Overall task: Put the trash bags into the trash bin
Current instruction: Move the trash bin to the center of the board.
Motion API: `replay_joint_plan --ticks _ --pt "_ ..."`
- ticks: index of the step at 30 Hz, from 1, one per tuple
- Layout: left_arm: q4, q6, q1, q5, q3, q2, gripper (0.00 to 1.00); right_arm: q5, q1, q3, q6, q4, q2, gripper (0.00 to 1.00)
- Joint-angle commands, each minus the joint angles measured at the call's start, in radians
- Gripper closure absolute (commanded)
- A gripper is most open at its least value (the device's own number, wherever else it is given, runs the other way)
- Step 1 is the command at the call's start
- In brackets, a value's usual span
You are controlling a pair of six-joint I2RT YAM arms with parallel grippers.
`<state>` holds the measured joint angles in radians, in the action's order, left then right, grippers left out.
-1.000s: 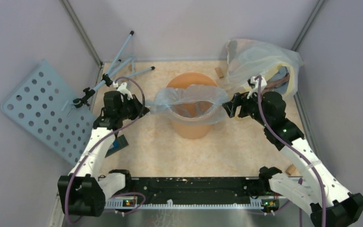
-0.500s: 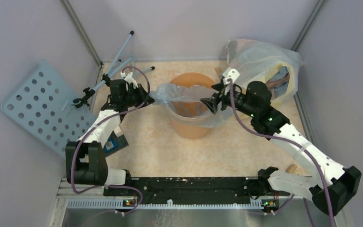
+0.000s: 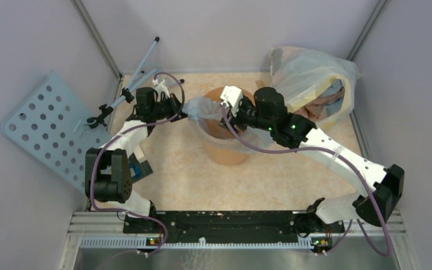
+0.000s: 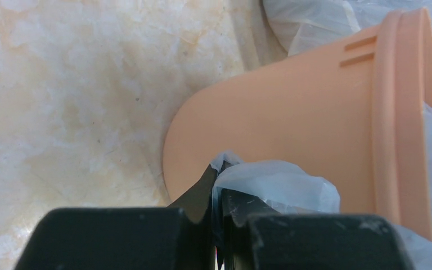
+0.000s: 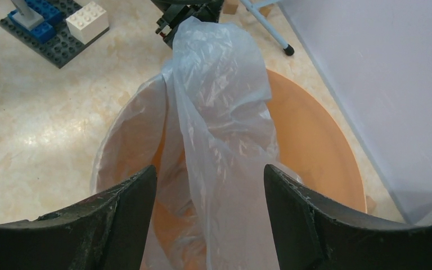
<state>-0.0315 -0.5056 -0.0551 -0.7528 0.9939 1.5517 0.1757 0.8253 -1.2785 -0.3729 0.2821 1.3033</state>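
Observation:
The orange trash bin (image 3: 225, 149) stands upright mid-table. The thin grey-bluish trash bag (image 3: 202, 109) hangs bunched over its left rim and partly down inside. My left gripper (image 3: 181, 112) is shut on the bag's left edge just outside the rim. In the left wrist view the bag (image 4: 275, 183) is pinched in the left gripper (image 4: 222, 183) in front of the bin's wall (image 4: 315, 112). My right gripper (image 3: 229, 108) is open above the bin's mouth. In the right wrist view the bag (image 5: 219, 112) hangs loose between the spread fingers of the right gripper (image 5: 209, 169), above the bin (image 5: 315, 146).
A big clear yellow-edged bag (image 3: 312, 76) lies at the back right, close behind the right arm. A perforated grey-blue panel (image 3: 45, 129) and thin rods (image 3: 146, 67) lean at the left. A dark brick plate (image 5: 50, 25) lies left of the bin.
My right gripper has swung left across the bin and now stands open. The bag's stretched mouth has collapsed toward the left rim. My left gripper has moved back, still holding the bag.

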Motion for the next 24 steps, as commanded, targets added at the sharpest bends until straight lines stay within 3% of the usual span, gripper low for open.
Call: replay_joint_plan --ticks 1,10,13,17,24 --pt "-0.023 0.026 -0.003 -0.040 0.062 -0.003 0.93 -0.002 0.030 -0.119 -0.077 0.022 0.076 0.31" --pt "0.041 0.059 -0.005 -0.022 0.108 0.011 0.94 -0.036 0.044 -0.203 -0.122 0.029 0.191 0.42" --pt "0.073 0.063 -0.005 -0.015 0.130 0.027 0.94 -0.040 0.044 -0.220 -0.125 0.025 0.214 0.57" --pt "0.093 0.072 -0.005 -0.009 0.147 0.043 0.96 -0.069 0.044 -0.253 -0.127 0.024 0.253 0.93" --pt "0.133 0.102 -0.005 0.006 0.144 0.052 0.99 -0.158 -0.004 -0.314 -0.013 -0.072 0.313 1.00"
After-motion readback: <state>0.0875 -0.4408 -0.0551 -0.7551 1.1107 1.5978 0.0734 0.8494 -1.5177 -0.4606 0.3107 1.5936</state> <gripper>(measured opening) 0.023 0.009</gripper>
